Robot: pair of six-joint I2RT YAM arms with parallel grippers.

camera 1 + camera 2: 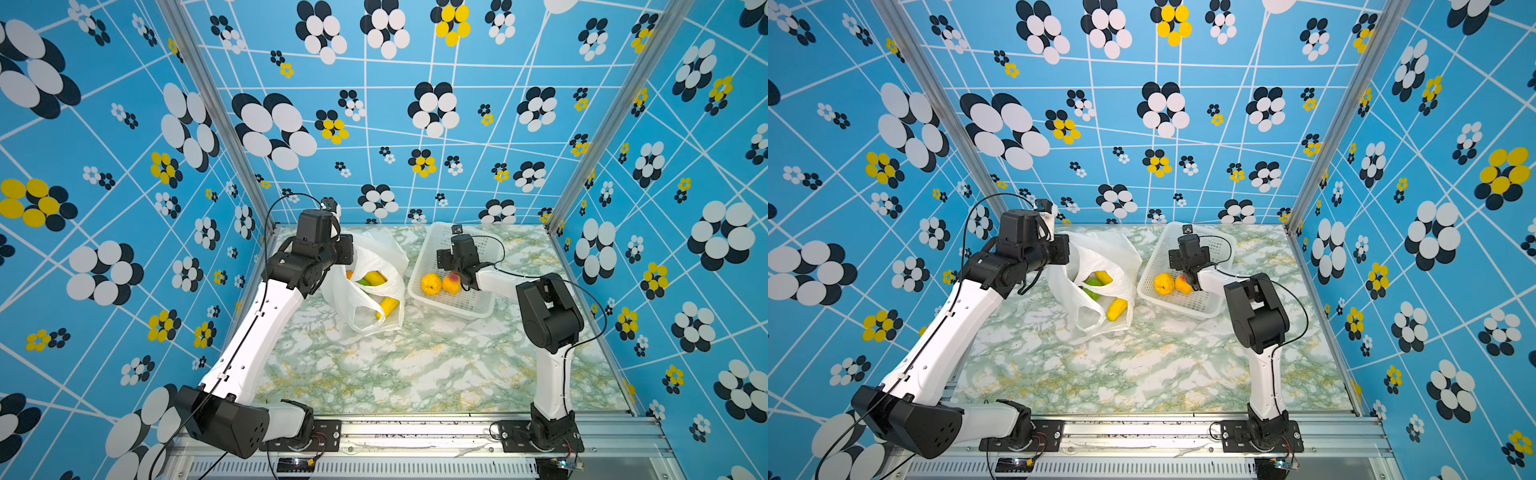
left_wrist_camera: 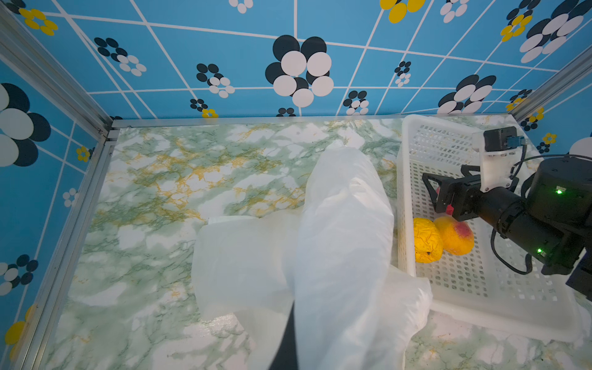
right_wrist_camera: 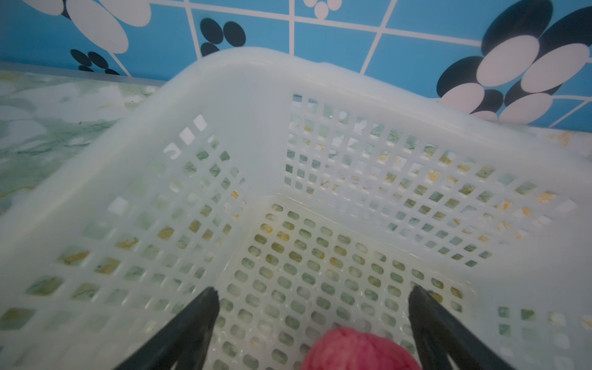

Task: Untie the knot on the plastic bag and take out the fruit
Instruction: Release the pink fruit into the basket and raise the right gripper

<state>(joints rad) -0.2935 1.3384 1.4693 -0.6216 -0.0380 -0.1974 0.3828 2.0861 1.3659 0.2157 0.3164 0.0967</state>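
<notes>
Fruit transfer under way. Left tool [image 1: 347, 255], closed, grips the plastic bag [image 1: 386, 253], far left. Right tool [image 3: 313, 289], jaws wide, empty, straddles pink fruit [image 3: 358, 350] in the right basket [image 1: 457, 311]. Next: reach the bag's remaining fruit [image 1: 388, 305].

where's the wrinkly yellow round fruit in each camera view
In a top view: the yellow round fruit sits in the white basket's lower left corner, left of the peach.
In a top view: the fruit is in the same corner, beside the peach.
Left wrist: it lies by the basket wall facing the plastic bag.
Right wrist: not in it.
Shared landmark: the white basket.
</notes>
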